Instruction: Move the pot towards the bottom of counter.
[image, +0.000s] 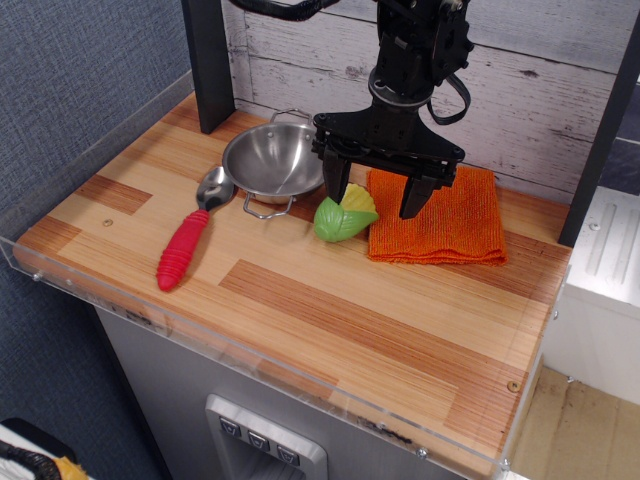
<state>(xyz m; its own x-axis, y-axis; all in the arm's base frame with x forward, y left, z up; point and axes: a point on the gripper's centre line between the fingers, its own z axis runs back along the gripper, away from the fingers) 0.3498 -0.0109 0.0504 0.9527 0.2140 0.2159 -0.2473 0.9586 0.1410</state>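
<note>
You have the counter (330, 320) filling most of the frame, its plank strips running from upper left to lower right, with a clear acrylic edge along the left and lower sides. The lower half of it lies bare wood.

Above the centre hangs the gripper (376, 195), its two black fingers spread wide apart and holding nothing; one fingertip hovers by the pot's right rim, the other over the cloth's left part.

The orange cloth (440, 222) lies flat right of centre, just beside the toy corn.

The pot (273, 160) sits upright in the upper middle of the frame, near the back wall, mouth facing up. Its two wire loop handles lie on a line running from upper right to lower left in the picture: one toward the wall, one toward you.

The red-handled spoon (190, 238) lies lower left of the pot, its bowl touching or nearly touching the pot's side, its handle slanting down-left.

The toy corn (345, 217) rests lower right of the pot, close to its near handle, under the open fingers.
</note>
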